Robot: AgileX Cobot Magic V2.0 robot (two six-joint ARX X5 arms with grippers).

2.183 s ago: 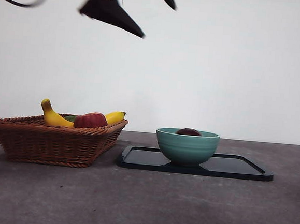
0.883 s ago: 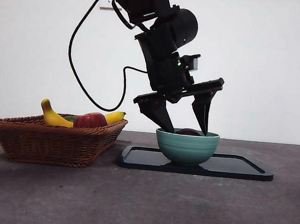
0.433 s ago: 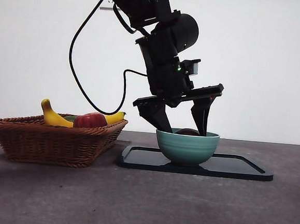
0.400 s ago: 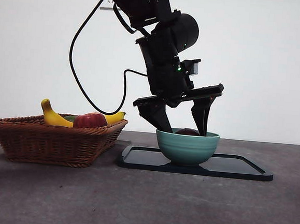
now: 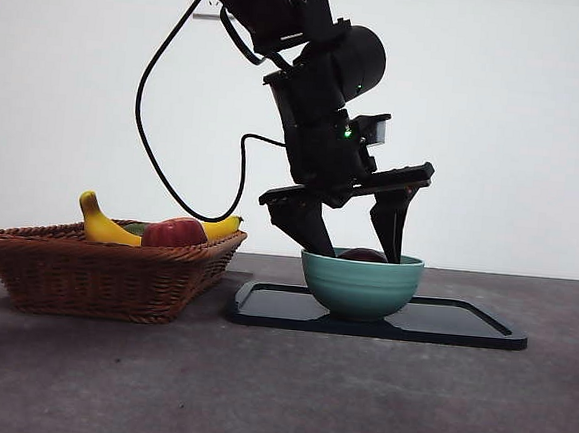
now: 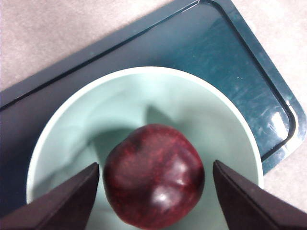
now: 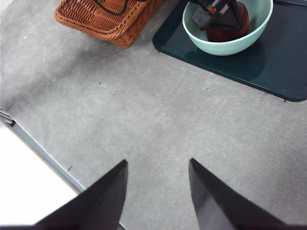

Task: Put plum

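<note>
Between the spread left pincer [image 6: 154, 191] jaws, plum [image 6: 153, 175], untouched, inside bowl [image 6: 216, 120]

Our front camera sits low, level across table, close. Our left wrist camera looks straight down into bowl [image 6: 144, 96], very near. Our right wrist camera looks down from high; all share bowl.

The plum [image 6: 153, 175] is dark maroon, mottled with near-black and glossy white highlights. The bowl [image 5: 360, 283] is pale sea-green with faint horizontal ridges (its inside looks lighter, almost mint). The tray [image 5: 461, 325] is very dark teal, close to black. The basket [image 5: 95, 271] is woven reddish-brown wicker, holding a yellow banana [image 5: 103, 224] and a red apple [image 5: 174, 233]. The table [image 5: 275, 396] is speckled grey.
</note>
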